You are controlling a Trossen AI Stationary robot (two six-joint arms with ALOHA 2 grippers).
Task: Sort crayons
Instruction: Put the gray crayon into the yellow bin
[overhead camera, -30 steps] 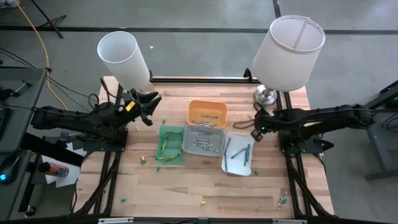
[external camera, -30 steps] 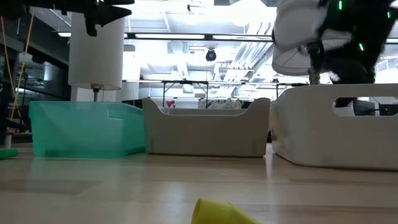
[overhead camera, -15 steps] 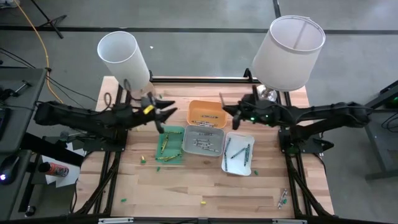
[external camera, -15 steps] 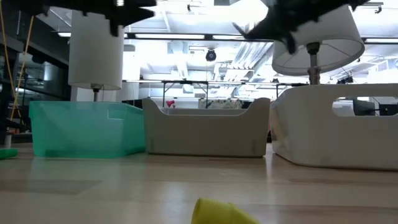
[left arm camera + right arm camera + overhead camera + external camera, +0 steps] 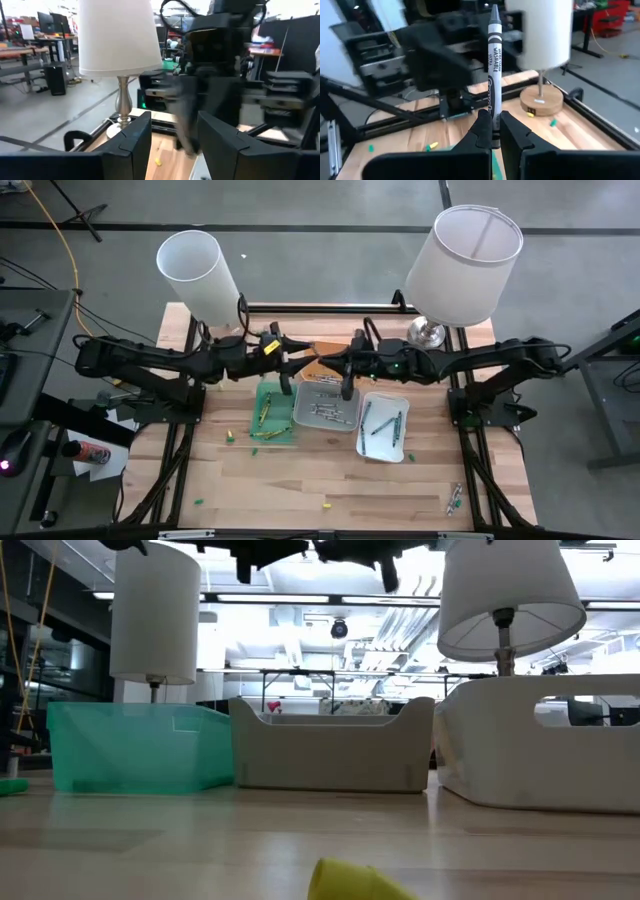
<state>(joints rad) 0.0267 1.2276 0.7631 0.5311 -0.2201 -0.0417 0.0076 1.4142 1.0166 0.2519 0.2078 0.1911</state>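
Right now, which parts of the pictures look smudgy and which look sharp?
Left wrist view: the other arm close in front is smeared, while the lamp is clear. Right wrist view: the grey crayon in the right pincer is sharp, the arm behind it fuzzy. Low view: the yellow crayon up close is soft.

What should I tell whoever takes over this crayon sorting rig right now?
Right gripper: shut on a grey crayon, above the trays mid-table.
Left gripper: open, empty, facing it by the orange tray.
Done: crayons lie in the green tray, grey tray and white tray.
Left: place the held crayon; collect strays such as the yellow crayon and green crayon on the table.
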